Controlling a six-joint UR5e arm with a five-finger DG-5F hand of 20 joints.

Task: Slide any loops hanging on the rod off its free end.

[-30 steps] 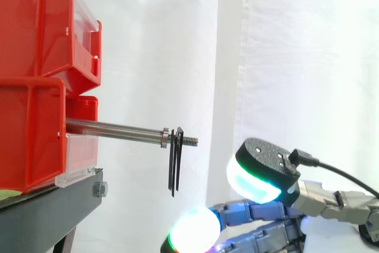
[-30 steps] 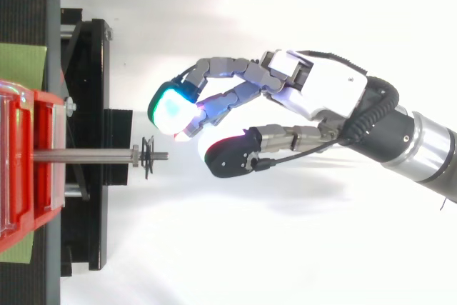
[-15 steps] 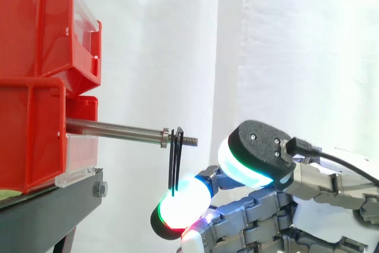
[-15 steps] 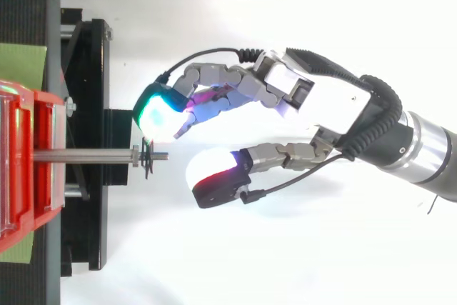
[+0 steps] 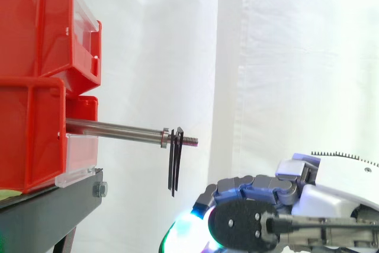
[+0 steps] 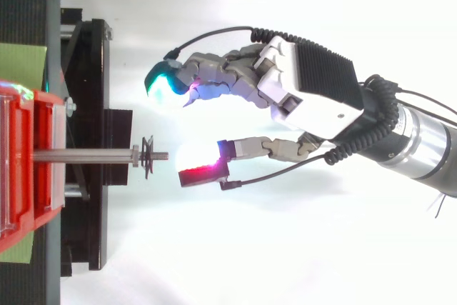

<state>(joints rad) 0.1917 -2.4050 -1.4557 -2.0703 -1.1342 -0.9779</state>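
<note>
Hovering below and beyond the free end of the horizontal steel rod (image 5: 112,127), where thin black loops (image 5: 174,161) hang, the hand (image 6: 314,91) spreads empty fingers: apparently the approach; next, hook behind the loops, draw outward.

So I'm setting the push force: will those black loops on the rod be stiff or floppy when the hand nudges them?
Probably light and floppy: the loops are thin and hang straight down from the rod. They would likely swing rather than resist a push from the hand. They may snag slightly, since they sit at the threaded tip.
</note>
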